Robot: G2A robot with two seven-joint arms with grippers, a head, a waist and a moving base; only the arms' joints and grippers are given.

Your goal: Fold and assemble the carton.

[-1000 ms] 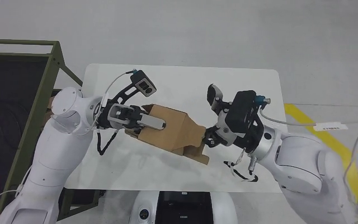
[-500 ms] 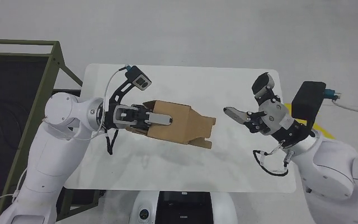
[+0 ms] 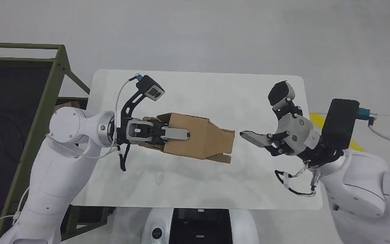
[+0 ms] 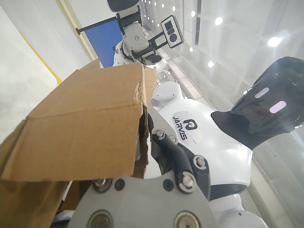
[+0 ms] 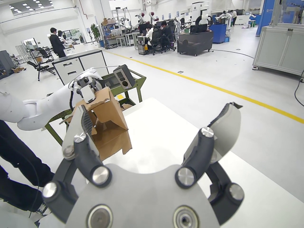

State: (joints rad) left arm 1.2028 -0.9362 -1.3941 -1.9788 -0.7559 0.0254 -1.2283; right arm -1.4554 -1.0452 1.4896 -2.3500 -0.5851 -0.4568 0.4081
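A brown carton (image 3: 198, 141) is held partly unfolded over the middle of the white table (image 3: 201, 85), its open flaps pointing right. My left gripper (image 3: 173, 130) is shut on the carton's upper left wall; in the left wrist view the cardboard (image 4: 83, 129) sits pinched beside one dark finger (image 4: 175, 153). My right gripper (image 3: 266, 117) stands open a short way right of the carton, apart from it, with nothing between its fingers. In the right wrist view the open right gripper (image 5: 154, 119) faces the carton (image 5: 111, 124), whose lowest flap hangs well above the tabletop.
A green metal frame cart (image 3: 36, 67) stands off the table's left side. The table's right half (image 3: 268, 183) is bare around the right arm, and its edges lie close behind that arm.
The right gripper let go of the carton's right end, drew back to the right, and has now edged slightly toward it again. The left gripper kept its hold while the carton swung more level.
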